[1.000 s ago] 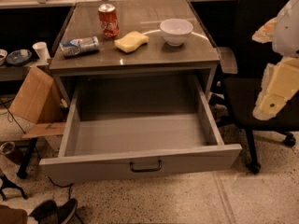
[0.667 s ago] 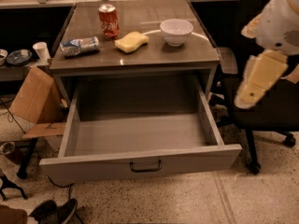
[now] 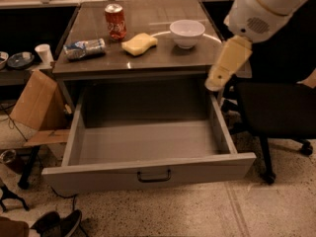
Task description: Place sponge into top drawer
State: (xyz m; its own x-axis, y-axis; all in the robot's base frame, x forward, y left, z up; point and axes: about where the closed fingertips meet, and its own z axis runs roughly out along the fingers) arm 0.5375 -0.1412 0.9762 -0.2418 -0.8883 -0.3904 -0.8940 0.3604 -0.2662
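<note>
The pale yellow sponge [image 3: 139,44] lies on the cabinet's top [image 3: 148,19], between a red soda can [image 3: 115,21] and a white bowl [image 3: 187,33]. The top drawer [image 3: 148,142] is pulled wide open below and nothing shows inside; its dark bar handle [image 3: 154,176] sits at the front centre. My gripper [image 3: 217,82], with yellowish fingers hanging from the white arm, hovers at the cabinet's right edge, above the drawer's right wall. It is to the right of the sponge and well apart from it.
A blue-and-silver can [image 3: 85,48] lies on its side left of the sponge. A black office chair [image 3: 276,107] stands close on the right. A cardboard box [image 3: 37,105] leans at the left, with a white cup [image 3: 43,54] on a low shelf behind it.
The arm has swung in from the far right, leftward, so the gripper now hangs at the cabinet's right edge. The sponge and drawer have not moved.
</note>
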